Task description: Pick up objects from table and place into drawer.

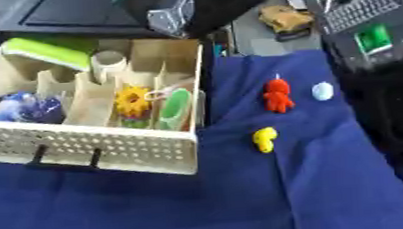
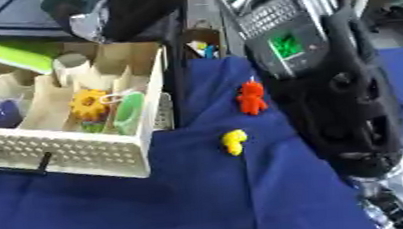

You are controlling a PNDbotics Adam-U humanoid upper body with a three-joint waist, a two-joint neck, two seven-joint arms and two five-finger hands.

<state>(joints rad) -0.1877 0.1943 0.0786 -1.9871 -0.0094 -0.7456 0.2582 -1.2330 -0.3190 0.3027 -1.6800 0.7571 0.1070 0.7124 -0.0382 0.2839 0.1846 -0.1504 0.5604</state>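
One drawer (image 1: 111, 147); three small toys on the cloth: red (image 1: 277, 96), yellow (image 1: 264, 139), perhaps white (image 1: 323, 91).

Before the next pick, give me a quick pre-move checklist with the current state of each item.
1. Drawer open: ok.
2. Objects left on the blue cloth: red figure, yellow toy, pale blue piece: ok, all apart from each other.
3. Free compartment in the drawer: ok, the near-middle one looks bare.
4. Right hand free to grasp: cannot tell; only the right arm and part of the hand show.
5. Left hand free to grasp: cannot tell, out of view.
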